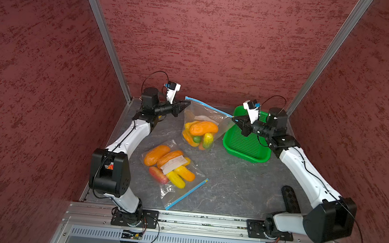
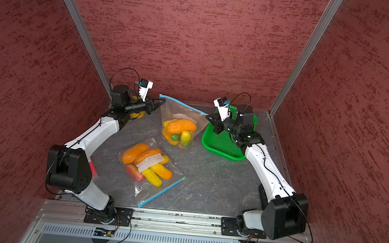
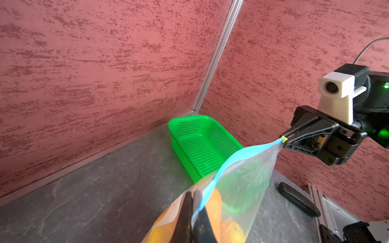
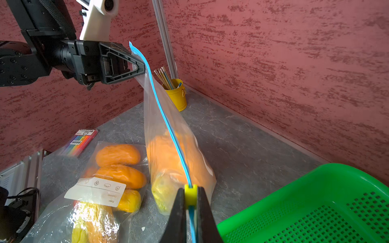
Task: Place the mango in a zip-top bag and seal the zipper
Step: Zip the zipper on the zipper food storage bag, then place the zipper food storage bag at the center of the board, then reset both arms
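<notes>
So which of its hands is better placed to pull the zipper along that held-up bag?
The right hand, I'd say. It is pinched on the yellow slider at its end of the blue zip strip. The left hand only grips the bag at the far corner, so it likely acts as the anchor.

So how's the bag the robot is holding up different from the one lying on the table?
The held bag hangs upright, stretched between the left gripper and right gripper; the lying bag rests flat on the table, untouched. The held bag's mangoes pile at its bottom; the lying bag's spread side by side. Both are clear with blue zippers.
</notes>
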{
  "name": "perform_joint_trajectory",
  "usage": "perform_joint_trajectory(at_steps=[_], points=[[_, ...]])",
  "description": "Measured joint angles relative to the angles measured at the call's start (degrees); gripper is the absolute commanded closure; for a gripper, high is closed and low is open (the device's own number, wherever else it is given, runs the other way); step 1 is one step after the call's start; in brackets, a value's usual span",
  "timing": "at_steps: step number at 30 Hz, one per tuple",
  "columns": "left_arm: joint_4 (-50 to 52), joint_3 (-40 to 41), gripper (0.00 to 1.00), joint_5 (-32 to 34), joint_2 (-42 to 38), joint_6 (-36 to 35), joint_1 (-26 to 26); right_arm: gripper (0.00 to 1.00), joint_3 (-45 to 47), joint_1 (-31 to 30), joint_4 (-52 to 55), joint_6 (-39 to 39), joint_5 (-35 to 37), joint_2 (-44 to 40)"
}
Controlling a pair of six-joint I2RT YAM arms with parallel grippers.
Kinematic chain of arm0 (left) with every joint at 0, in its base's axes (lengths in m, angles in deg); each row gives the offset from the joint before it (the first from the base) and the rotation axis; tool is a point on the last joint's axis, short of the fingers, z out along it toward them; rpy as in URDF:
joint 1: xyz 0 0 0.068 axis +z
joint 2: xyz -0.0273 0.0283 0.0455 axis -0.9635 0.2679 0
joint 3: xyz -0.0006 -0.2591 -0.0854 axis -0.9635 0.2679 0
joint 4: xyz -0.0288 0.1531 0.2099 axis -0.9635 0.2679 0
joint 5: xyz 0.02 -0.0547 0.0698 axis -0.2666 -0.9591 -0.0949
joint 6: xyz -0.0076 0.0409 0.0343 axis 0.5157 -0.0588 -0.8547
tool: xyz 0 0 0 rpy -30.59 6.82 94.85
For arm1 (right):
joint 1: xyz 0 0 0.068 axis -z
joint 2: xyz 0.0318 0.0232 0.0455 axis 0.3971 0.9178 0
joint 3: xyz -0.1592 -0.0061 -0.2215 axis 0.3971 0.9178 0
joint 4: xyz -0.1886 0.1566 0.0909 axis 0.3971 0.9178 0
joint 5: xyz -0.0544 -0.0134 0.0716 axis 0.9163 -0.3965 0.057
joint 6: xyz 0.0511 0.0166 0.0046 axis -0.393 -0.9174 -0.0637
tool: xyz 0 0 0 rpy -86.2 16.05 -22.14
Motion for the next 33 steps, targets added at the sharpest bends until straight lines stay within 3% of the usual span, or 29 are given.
perform_joint_trajectory(at_steps=[2,5,7,10,14,16,19,21,24,28,33], points=[[0.1,0.0,1.0,0.8,0.0,0.5,-0.1,0.82,0.8,0.1,-1.2,-1.2,-0.2,-0.3],[0.9,-0.8,1.0,6.6,0.6,2.2,-0.9,0.5,2.8,0.7,-3.9,-4.4,0.7,-1.2],[2.3,-2.8,1.0,13.0,2.2,2.6,-2.8,0.44,5.2,1.4,-6.6,-7.5,3.1,-3.1],[4.4,-7.5,0.98,22.1,5.7,3.7,-7.1,0.21,7.8,2.3,-8.8,-12.2,7.7,-6.8],[8.9,-19.0,0.54,29.2,13.5,6.8,-9.4,0.03,10.2,3.2,-9.7,-16.9,14.2,-13.3],[12.5,-27.8,0.01,31.3,18.9,8.0,-8.9,0.01,12.1,3.5,-9.6,-18.7,18.1,-17.6],[17.9,-38.3,0.0,32.5,25.0,8.7,-8.0,0.01,15.5,3.5,-9.6,-20.5,24.7,-23.7],[20.3,-39.8,0.0,33.1,25.8,9.0,-7.5,0.01,18.4,3.5,-9.7,-21.7,29.7,-27.5],[22.4,-35.7,0.0,34.1,22.6,9.0,-6.8,0.01,24.0,3.5,-10.3,-22.8,37.4,-32.4],[23.6,-19.1,0.0,35.9,8.6,9.2,-4.9,0.01,30.7,3.7,-11.2,-23.6,48.4,-35.2],[20.5,10.6,0.0,45.9,-22.2,8.5,0.4,0.01,39.9,3.9,-17.8,-20.4,57.1,-34.3]])
